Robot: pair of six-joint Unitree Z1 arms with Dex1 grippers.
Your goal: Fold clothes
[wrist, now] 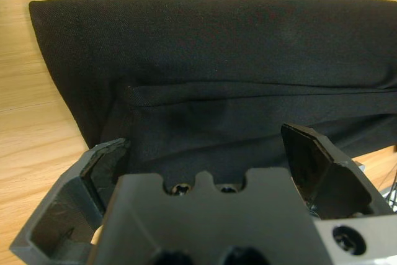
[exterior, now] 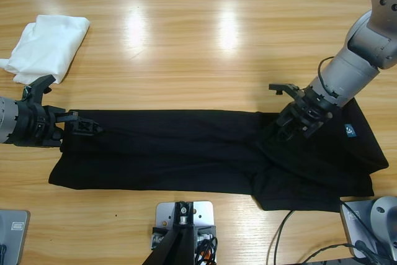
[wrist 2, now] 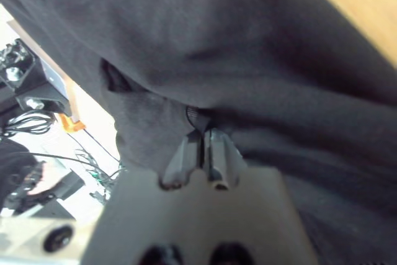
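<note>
From above, the black trousers lie spread lengthwise across the near half of the wooden table (exterior: 186,41), already folded into a long band, with a wider bunched part at the right end where a small pale label shows. A white folded garment (exterior: 46,44) sits well apart at the far left. The left gripper (exterior: 79,127) comes in from the left edge and sits at the trousers' left end; the right gripper (exterior: 296,122) comes down from the upper right onto the fabric near the bunched end.

Along the left wrist, the trousers fill most of the frame, flat on the table (wrist: 31,141), with a fold line running across it. The left gripper (wrist: 208,153) has its jaws spread wide over the cloth edge and holds nothing.

Along the right wrist, the trousers lie close below the camera. The right gripper (wrist 2: 201,144) has its jaws pressed together with a ridge of fabric pinched between them.

By my reading, the step in hand is laying the upper layer straight at the waist end after a lengthwise fold. The next move likely calls for the left jaws to close on the near edge layers without missing the lower one, and the right jaws to open and let go of the bunched end.
</note>
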